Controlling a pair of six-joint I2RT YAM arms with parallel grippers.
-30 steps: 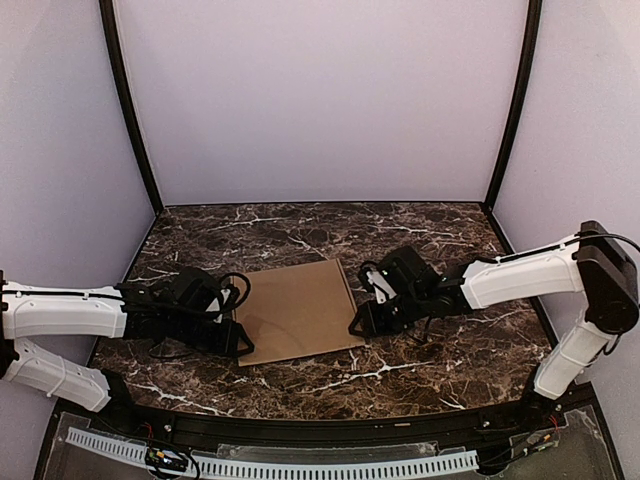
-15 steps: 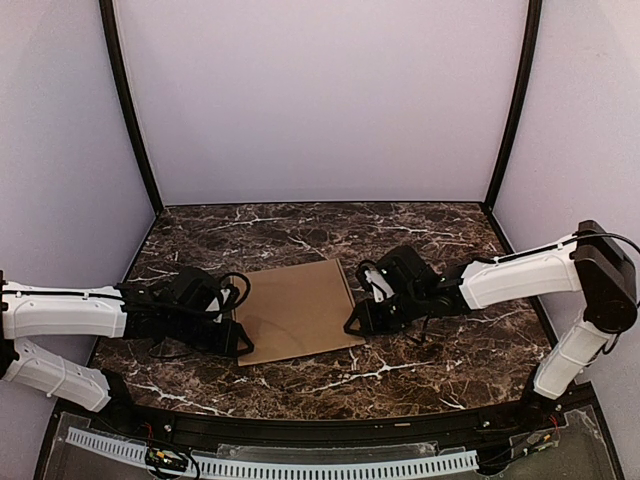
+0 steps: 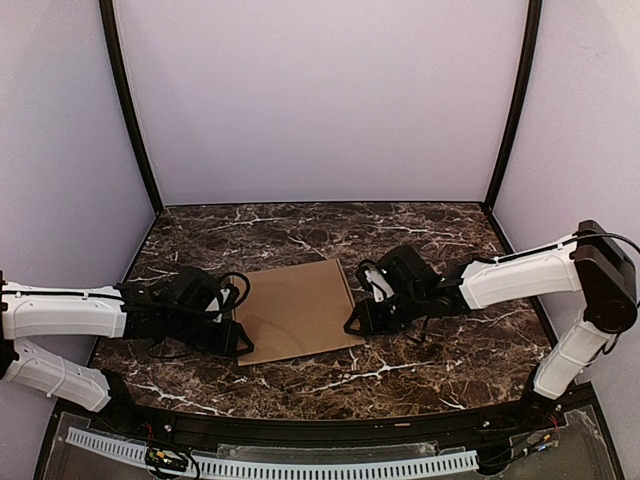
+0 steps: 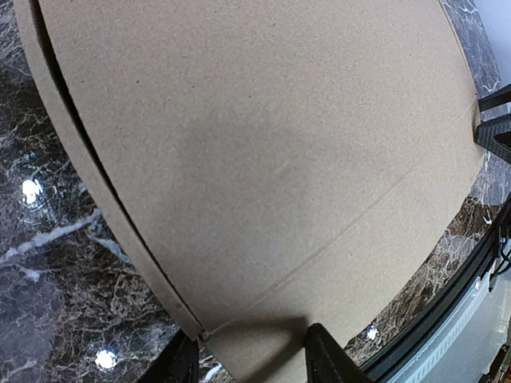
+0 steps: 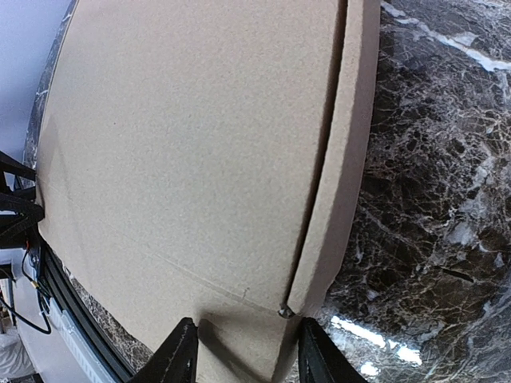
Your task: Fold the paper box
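The paper box (image 3: 297, 310) is plain brown cardboard lying flat and closed on the marble table, with a crease line near its front edge. My left gripper (image 3: 240, 340) is low at its near left corner. In the left wrist view the box (image 4: 263, 159) fills the frame and the open gripper (image 4: 251, 363) has that corner between its fingers. My right gripper (image 3: 352, 322) is at the near right corner. In the right wrist view the box (image 5: 200, 159) shows a side flap, and the open gripper (image 5: 247, 355) straddles the corner.
The dark marble table (image 3: 420, 370) ends at a black front rail (image 3: 320, 430) with a white strip below. Black frame posts (image 3: 130, 110) and pale walls close the back and sides. The opposite gripper's tip shows at the far box edge in the left wrist view (image 4: 495, 120).
My right gripper has slid slightly left onto the box's right corner. The left gripper and the box have not visibly moved.
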